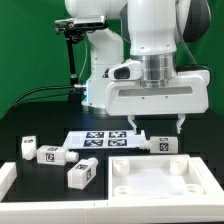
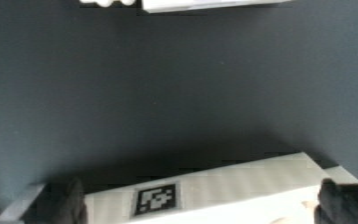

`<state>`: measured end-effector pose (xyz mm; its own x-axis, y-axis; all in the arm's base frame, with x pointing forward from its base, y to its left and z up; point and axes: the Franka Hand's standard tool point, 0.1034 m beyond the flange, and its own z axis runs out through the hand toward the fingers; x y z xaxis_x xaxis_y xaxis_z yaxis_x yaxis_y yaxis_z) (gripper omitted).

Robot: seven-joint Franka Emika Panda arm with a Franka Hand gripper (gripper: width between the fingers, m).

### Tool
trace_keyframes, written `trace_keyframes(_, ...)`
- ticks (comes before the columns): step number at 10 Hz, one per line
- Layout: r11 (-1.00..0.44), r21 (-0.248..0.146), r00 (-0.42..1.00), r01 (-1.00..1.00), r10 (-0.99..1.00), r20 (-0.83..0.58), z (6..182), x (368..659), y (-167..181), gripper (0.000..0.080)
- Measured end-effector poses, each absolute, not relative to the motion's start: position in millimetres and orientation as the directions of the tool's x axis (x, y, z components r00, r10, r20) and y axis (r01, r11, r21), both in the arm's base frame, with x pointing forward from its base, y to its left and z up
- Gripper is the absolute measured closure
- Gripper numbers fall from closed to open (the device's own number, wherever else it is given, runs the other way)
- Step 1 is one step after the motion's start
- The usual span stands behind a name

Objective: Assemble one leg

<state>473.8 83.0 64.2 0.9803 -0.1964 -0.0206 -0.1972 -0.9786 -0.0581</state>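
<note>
- The leg (image 1: 161,146) I am working on is a small white block. It lies on its side on the black table (image 1: 30,128).
- It sits just off the marker board's (image 1: 100,138) end, on the exterior view's right. It is also just behind the far rim of the big white panel (image 1: 190,186).
- My gripper (image 1: 159,129) hangs over the far rim of the big white panel, short of the leg, pointing straight down, with its jaws spread wide.
- In the exterior view, one of the fingers (image 1: 137,126) seems to stand at each end of the leg, and the tips look slightly above it.
- In the wrist view the panel's tagged edge stretches across the gap of my gripper (image 2: 194,205), with the leg at the top edge of the picture.
- The two dark fingers (image 2: 55,203) are blurred at either side of the gap. They do not touch the leg.
- I am holding nothing.
- Three similar tagged blocks lie well apart from the leg, toward the exterior view's left: a far-left block (image 1: 25,150), a middle block (image 1: 52,154) and a near block (image 1: 82,172).
- The near block lies just beside the panel's corner.
</note>
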Motion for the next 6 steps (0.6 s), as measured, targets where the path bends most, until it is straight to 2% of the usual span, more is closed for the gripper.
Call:
trace_keyframes(3, -0.979, -0.058, 0.98, -0.197, -0.196, -0.021, 63.7, 473.4, 83.0, 0.015)
trace_keyframes(4, -0.986, -0.055, 0.988, -0.155, -0.154, -0.019, 63.9, 471.6, 85.1, 0.015)
trace_keyframes(6, -0.997, -0.064, 0.999, 0.05, 0.05, -0.008, 68.5, 462.5, 102.5, 0.015)
